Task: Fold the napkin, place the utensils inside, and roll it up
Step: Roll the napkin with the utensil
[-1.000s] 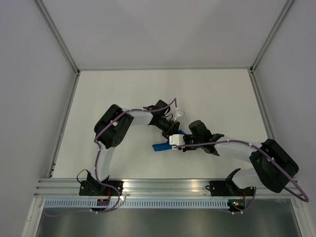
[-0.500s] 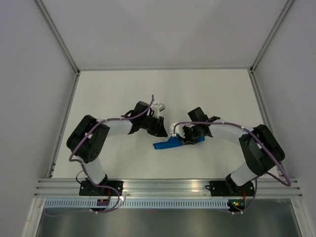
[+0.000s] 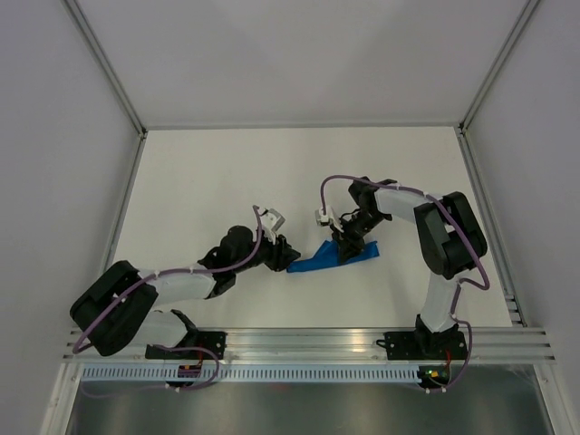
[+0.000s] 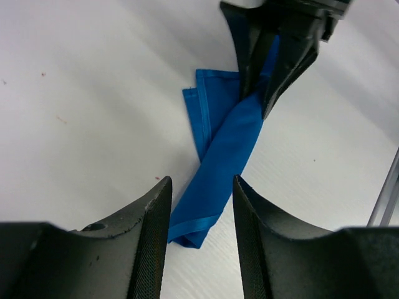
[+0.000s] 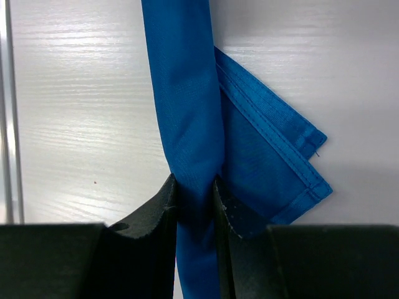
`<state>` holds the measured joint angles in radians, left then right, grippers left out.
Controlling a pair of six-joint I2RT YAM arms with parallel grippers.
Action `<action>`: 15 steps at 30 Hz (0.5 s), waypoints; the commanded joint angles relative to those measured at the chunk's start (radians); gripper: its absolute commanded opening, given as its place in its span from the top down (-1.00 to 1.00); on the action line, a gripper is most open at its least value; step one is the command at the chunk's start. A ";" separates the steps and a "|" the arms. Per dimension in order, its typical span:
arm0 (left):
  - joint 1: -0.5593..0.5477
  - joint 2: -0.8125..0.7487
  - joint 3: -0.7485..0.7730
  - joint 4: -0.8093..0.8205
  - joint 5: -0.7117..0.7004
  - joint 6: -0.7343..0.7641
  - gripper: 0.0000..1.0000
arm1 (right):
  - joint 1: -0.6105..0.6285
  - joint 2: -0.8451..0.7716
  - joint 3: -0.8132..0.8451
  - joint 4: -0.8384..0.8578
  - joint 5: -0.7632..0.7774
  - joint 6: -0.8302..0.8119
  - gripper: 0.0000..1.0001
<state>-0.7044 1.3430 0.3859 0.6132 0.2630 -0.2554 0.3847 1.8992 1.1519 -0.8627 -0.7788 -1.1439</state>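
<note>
The blue napkin (image 3: 333, 256) lies rolled into a narrow tube on the white table, with a flat folded corner sticking out beside it (image 5: 274, 156). My right gripper (image 3: 349, 237) is shut on the roll (image 5: 187, 112) a little right of its middle. My left gripper (image 3: 283, 256) is open, its jaws on either side of the roll's left end (image 4: 215, 180) without touching it. The right gripper's fingers (image 4: 268, 56) show at the top of the left wrist view. The knife is hidden; I cannot tell whether it is inside the roll.
The white table (image 3: 227, 172) is bounded by a metal frame, with a rail at the left (image 3: 118, 227), one at the right (image 3: 485, 217) and one along the near edge (image 3: 299, 343). Grey walls stand behind.
The left arm has swung outward. The left gripper drew back to the roll's left end. The right gripper stayed shut on the roll. The roll shifted slightly right.
</note>
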 commanded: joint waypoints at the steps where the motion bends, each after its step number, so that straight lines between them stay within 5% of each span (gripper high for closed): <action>1: -0.133 -0.057 -0.018 0.132 -0.212 0.134 0.02 | -0.013 0.112 0.017 -0.148 0.047 -0.076 0.64; 6: -0.318 -0.001 0.042 0.082 -0.372 0.319 -0.04 | -0.026 0.179 0.084 -0.208 0.036 -0.086 0.64; 15: -0.486 0.257 0.209 0.059 -0.505 0.591 -0.12 | -0.032 0.241 0.149 -0.228 0.038 -0.065 0.64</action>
<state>-1.1549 1.5383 0.5362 0.6502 -0.1593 0.1642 0.3531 2.0754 1.3102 -1.1339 -0.8448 -1.1591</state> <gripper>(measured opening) 0.558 0.298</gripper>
